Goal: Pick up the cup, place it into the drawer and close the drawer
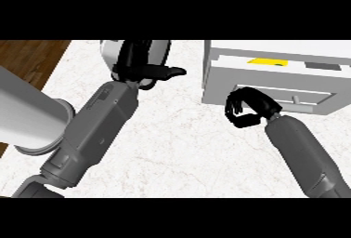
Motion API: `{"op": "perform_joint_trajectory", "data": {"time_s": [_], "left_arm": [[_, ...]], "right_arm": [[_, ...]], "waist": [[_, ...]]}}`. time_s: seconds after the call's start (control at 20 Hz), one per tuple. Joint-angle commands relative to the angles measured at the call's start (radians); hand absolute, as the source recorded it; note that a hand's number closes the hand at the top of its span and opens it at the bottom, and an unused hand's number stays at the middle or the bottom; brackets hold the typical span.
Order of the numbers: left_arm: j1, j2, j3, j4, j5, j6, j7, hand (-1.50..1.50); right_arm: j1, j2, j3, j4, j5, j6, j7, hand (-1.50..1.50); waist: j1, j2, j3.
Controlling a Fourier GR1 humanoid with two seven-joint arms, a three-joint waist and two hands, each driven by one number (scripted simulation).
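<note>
- Reaching up toward twelve o'clock, the left hand (140, 62) has its black fingers in front of a pale grey rounded object at the counter's far edge, its rim cut off by the top of the view.
- The thumb of that hand sticks out toward three o'clock, past the object's lower side.
- The pale grey object sits at about eleven o'clock from the view's middle, well apart from the drawer (284, 72), which is at about two o'clock.
- The drawer is a white box with its front pulled open toward the robot; inside lies a yellow item (267, 61) and a grey item (322, 66).
- The right hand (250, 109) has its fingers curled tight and holds nothing; it hangs just at the drawer's front face, near the handle (296, 98).
- The marble counter (185, 148) spreads below both forearms.
- A wooden floor strip (31, 58) shows at ten o'clock.
</note>
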State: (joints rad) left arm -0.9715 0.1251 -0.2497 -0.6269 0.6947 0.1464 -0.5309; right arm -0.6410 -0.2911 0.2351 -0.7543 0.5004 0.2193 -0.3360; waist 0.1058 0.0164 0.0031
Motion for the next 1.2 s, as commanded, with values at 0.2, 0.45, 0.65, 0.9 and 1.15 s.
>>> {"op": "perform_joint_trajectory", "data": {"time_s": [0.2, 0.45, 0.65, 0.9, 1.15], "left_arm": [[0.075, 0.051, -0.011, -0.084, 0.003, -0.052, 0.032, -1.5], [0.119, 0.054, -0.029, -0.103, -0.003, -0.085, 0.023, -1.5], [0.115, 0.071, -0.031, -0.126, 0.001, -0.103, 0.046, -1.5], [0.129, 0.077, -0.029, -0.142, 0.009, -0.127, 0.046, -1.5], [0.143, 0.079, -0.029, -0.151, 0.016, -0.145, 0.05, -1.5]], "right_arm": [[-0.252, -0.063, -0.177, 0.252, -0.058, -0.065, -0.048, 1.5], [-0.293, -0.111, -0.229, 0.272, -0.094, -0.067, -0.021, 1.5], [-0.3, -0.157, -0.245, 0.254, -0.115, -0.026, -0.026, 1.5], [-0.304, -0.184, -0.255, 0.23, -0.144, 0.038, -0.019, 1.5], [-0.297, -0.205, -0.279, 0.202, -0.184, 0.08, -0.015, 1.5]], "waist": [[0.049, 0.013, 0.002], [0.077, 0.026, 0.002], [0.093, 0.026, 0.002], [0.106, 0.031, 0.001], [0.11, 0.034, 0.0]]}}
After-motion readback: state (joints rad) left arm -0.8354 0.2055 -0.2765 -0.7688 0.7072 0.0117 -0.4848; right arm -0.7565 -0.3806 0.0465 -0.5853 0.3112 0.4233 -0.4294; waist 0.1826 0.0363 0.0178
